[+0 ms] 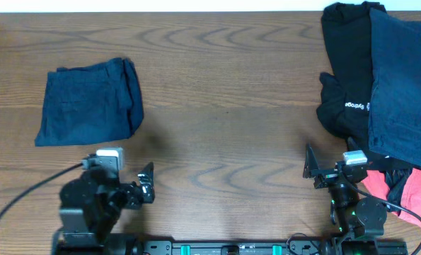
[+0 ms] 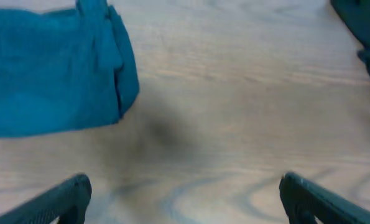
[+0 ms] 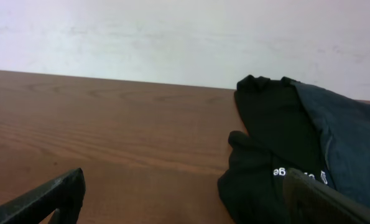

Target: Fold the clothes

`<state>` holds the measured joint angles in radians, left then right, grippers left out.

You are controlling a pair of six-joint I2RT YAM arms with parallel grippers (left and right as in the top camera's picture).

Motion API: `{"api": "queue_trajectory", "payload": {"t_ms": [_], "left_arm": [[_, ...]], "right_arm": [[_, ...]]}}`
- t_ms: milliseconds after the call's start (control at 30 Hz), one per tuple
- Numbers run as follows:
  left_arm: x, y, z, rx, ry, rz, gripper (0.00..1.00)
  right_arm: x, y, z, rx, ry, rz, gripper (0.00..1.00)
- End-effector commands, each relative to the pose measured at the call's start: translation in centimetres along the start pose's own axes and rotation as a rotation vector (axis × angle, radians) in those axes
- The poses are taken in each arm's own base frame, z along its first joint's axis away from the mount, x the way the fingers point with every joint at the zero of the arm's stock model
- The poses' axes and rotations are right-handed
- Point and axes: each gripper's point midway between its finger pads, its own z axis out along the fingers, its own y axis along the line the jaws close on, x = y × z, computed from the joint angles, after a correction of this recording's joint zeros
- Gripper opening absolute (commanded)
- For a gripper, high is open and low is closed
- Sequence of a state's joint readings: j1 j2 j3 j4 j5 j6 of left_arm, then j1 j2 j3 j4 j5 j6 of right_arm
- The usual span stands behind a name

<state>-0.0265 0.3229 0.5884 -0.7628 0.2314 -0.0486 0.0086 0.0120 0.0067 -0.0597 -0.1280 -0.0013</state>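
Observation:
The dark navy-blue shorts (image 1: 90,103) lie folded into a compact rectangle at the left of the table; they also show at the upper left of the left wrist view (image 2: 51,68). My left gripper (image 1: 148,184) is open and empty, near the table's front edge, below and right of the shorts (image 2: 181,199). My right gripper (image 1: 310,170) is open and empty at the front right, beside the pile (image 3: 185,199). A black garment (image 1: 348,64) with white lettering (image 3: 275,149), a navy garment (image 1: 405,78) and a coral-red garment (image 1: 408,195) lie piled at the right.
The wooden table (image 1: 224,106) stretches between the shorts and the pile. A white wall (image 3: 172,37) stands behind the far edge. Cables run from both wrist cameras at the front.

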Motion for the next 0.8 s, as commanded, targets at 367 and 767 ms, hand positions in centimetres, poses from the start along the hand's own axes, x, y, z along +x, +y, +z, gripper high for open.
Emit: {"api": "queue_trajectory", "payload": {"t_ms": [367,767], "left_arm": [[0.6,1.4,5.6,0.025,-0.406,0.086,0.98],[0.8,1.1,6.3,0.042,-0.443,0.149,0.98]], "right_arm": [[0.0,0.0,0.0,-0.002,-0.001,0.008,0.99],[0.0,0.0,0.0,-0.003,-0.001,0.008,0.99]]}}
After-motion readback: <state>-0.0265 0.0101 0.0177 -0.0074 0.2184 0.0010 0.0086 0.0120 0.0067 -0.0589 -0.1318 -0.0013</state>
